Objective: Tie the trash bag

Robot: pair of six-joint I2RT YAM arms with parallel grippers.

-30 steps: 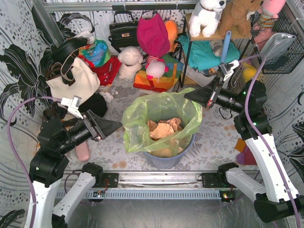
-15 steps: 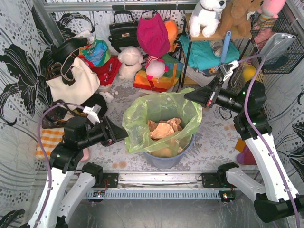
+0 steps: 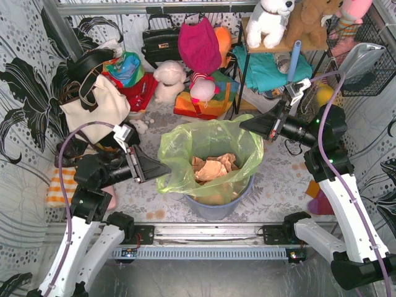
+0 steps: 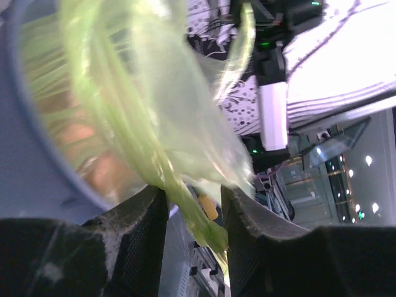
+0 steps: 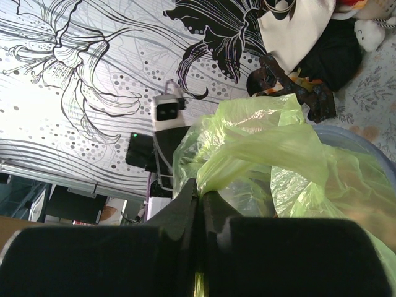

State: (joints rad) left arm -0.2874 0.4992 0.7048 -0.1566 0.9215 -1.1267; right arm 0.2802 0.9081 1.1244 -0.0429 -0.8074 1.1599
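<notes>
Closely seen from its wrist camera, the right gripper has its two black fingers pressed flat together with a twist of lime-green film pinched between their tips, so it is clamped on the far right rim of the trash bag; from above that rim is drawn up and out toward the gripper, higher than the rest of the bag's mouth; the left gripper sits at the opposite, near left rim with its fingers standing apart, a clear gap between them, and a thin strand of the green plastic runs down through that gap without filling it; whether either pad touches the film I cannot tell; the bag itself stands upright inside the blue-grey bin, its mouth wide open and its edge pulled up above the bin's rim, with crumpled tan paper lying in it; the bin rests in the middle of the patterned table between the two arms; behind it, well apart, lie a white tote bag, a black handbag and a heap of bright soft toys, with a white plush dog on a shelf at the back right
</notes>
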